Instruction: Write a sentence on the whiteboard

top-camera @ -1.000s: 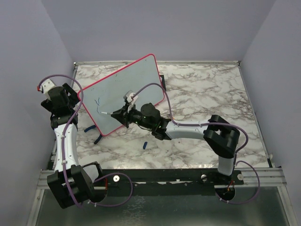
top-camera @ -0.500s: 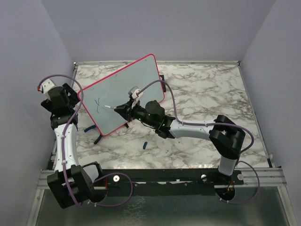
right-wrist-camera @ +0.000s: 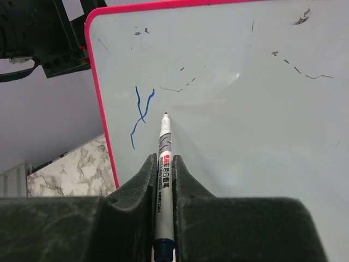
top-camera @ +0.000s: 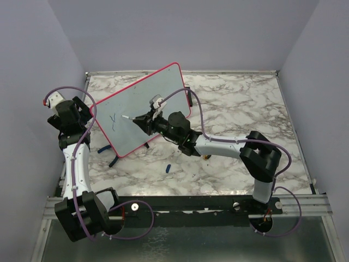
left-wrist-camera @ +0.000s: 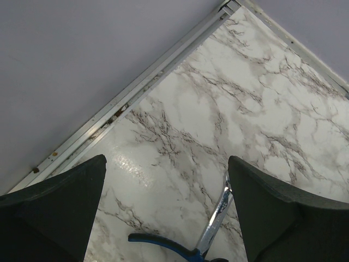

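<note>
The whiteboard (top-camera: 140, 109), pale grey with a red-pink frame, stands tilted at the back left of the marble table; it fills the right wrist view (right-wrist-camera: 245, 98). The sentence is one blue "y"-like stroke (top-camera: 113, 120) near the board's left edge, also in the right wrist view (right-wrist-camera: 140, 112). My right gripper (top-camera: 146, 121) is shut on a white marker (right-wrist-camera: 164, 164); its tip points at the board just right of the stroke. My left gripper (left-wrist-camera: 163, 218) is open and empty, held above the table left of the board.
A blue-handled tool with a shiny metal blade (left-wrist-camera: 215, 218) lies on the marble under the left gripper. A small blue cap (top-camera: 168, 166) lies on the table in front of the board. The table's metal edge rail (left-wrist-camera: 136, 87) meets the purple wall.
My right gripper has carried the marker up and away across the board, from low near the stroke to beside its upper part. The left arm has not moved.
</note>
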### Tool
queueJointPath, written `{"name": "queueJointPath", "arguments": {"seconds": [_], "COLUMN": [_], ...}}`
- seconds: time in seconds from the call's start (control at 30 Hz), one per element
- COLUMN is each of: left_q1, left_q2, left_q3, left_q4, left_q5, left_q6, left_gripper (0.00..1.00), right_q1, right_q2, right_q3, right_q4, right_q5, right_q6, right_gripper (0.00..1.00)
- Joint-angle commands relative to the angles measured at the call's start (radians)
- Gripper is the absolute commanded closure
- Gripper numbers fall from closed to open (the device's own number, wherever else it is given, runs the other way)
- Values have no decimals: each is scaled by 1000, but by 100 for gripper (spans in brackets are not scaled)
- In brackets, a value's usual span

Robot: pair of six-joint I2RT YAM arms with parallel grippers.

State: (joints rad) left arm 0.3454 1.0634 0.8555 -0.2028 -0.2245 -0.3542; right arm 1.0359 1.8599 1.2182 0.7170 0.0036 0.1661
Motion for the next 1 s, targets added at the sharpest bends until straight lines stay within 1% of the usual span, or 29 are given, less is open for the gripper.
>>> {"name": "queueJointPath", "arguments": {"seconds": [0.0, 0.43, 0.5, 0.97], "left_q1": [5, 4, 5, 5], "left_q2": [-6, -6, -6, -8], "left_q3": [-12, -12, -12, -12], "left_q4": [21, 22, 21, 21], "left_q5": [20, 25, 25, 24], "left_q6": [12, 12, 12, 12], "left_gripper": [6, 6, 6, 7], "right_q1": [-5, -5, -5, -5], "right_q2": [36, 86, 91, 90], "right_q3": [44, 96, 102, 53], "right_q4": [14, -12, -16, -28], "right_q5": [6, 3, -26, -45], "right_q6": [-11, -8, -8, 16], "right_gripper": [99, 99, 99, 99]}}
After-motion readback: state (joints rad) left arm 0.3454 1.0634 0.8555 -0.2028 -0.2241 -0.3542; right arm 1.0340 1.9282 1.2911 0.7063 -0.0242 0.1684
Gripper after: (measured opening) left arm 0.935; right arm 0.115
